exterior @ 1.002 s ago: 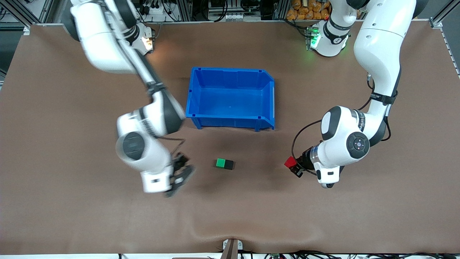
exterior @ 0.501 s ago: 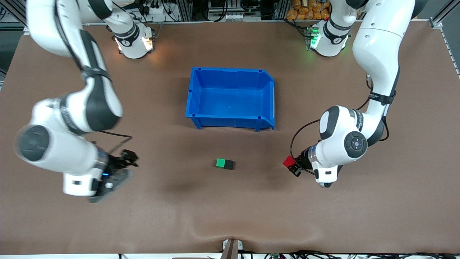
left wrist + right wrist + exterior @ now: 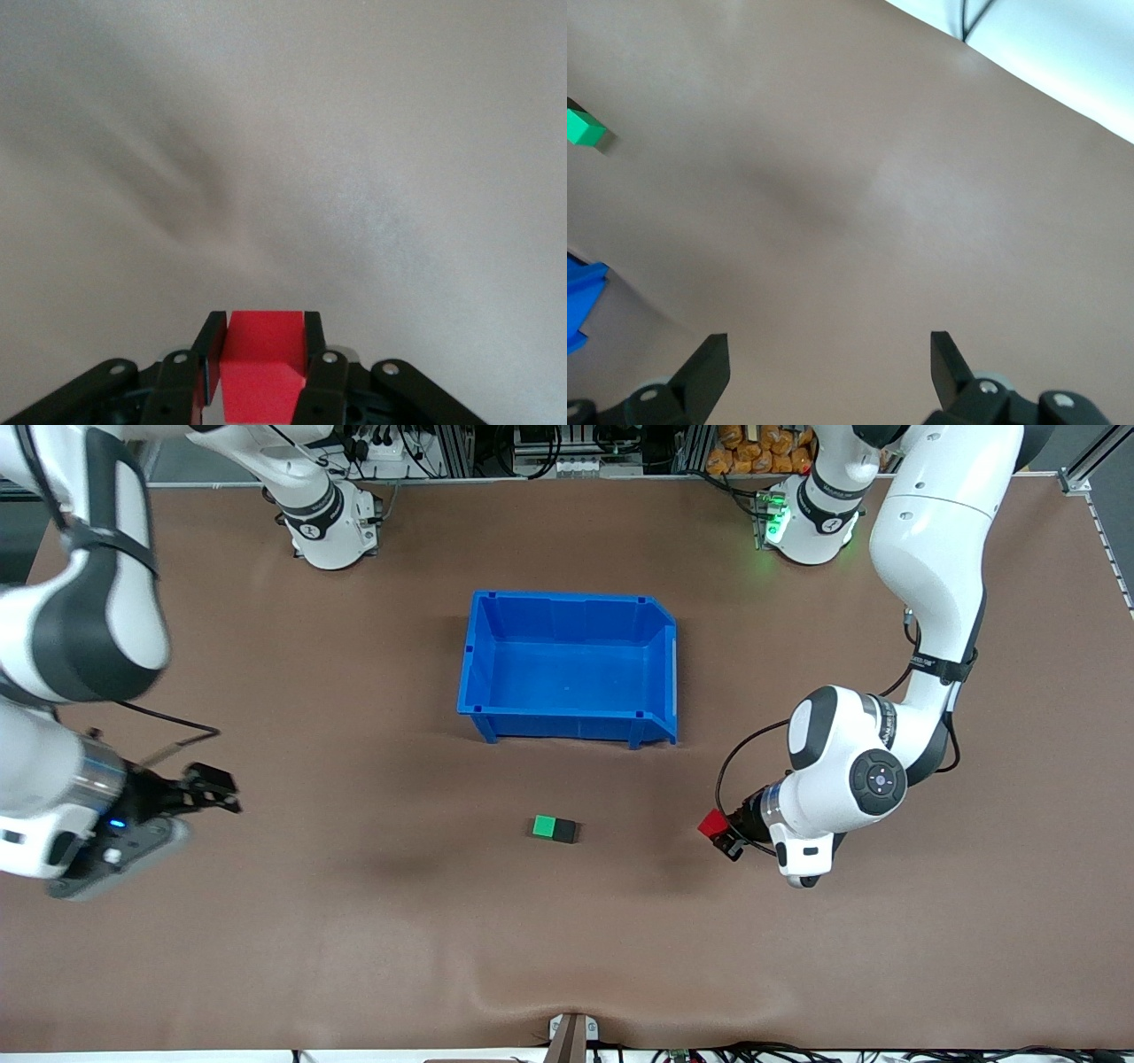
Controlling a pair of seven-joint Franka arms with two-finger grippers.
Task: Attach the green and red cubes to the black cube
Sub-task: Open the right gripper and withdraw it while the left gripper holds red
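Note:
The green cube (image 3: 544, 826) and the black cube (image 3: 564, 831) sit joined side by side on the brown table, nearer to the front camera than the blue bin. My left gripper (image 3: 719, 834) is shut on the red cube (image 3: 711, 825) low over the table, toward the left arm's end from the joined pair; the left wrist view shows the red cube (image 3: 261, 363) clamped between its fingers. My right gripper (image 3: 213, 788) is open and empty at the right arm's end of the table. The right wrist view shows the green cube (image 3: 585, 128) at its edge.
The blue bin (image 3: 483, 682) stands empty in the middle of the table. A corner of it shows in the right wrist view (image 3: 583, 301). The table cover has a wrinkle (image 3: 496, 992) near the front edge.
My right arm has swung away from the green and black pair toward the right arm's end of the table. The left gripper with the red cube has barely moved.

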